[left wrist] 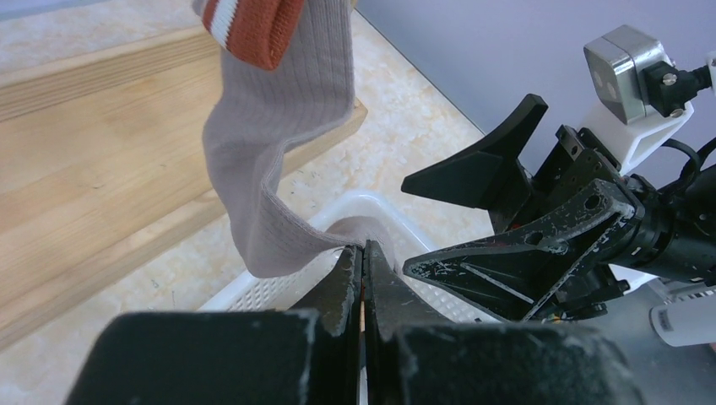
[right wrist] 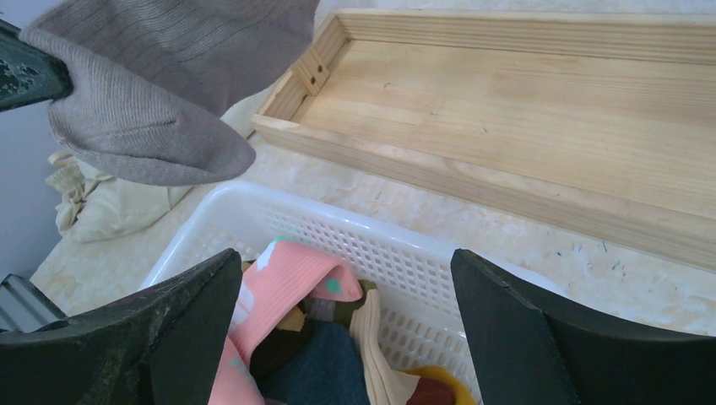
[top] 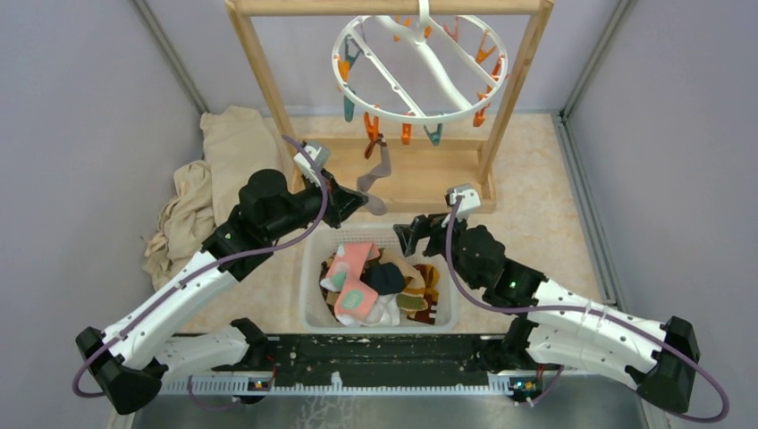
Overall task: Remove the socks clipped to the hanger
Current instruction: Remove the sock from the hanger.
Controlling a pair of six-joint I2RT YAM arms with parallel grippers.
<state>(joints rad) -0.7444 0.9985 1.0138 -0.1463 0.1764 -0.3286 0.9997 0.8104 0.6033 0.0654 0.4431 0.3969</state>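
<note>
At frame centre, left gripper (top: 359,202) is pinching the lower end of the grey sock (top: 374,177), its long axis running upward to an orange clip (top: 371,134); right gripper (top: 409,236) is gaping wide nearby.

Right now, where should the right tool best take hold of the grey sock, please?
Grip the grey sock at its lower end, right next to the left tool, coming from the right: it hangs there as a flat band, facing the open right tool.
</note>
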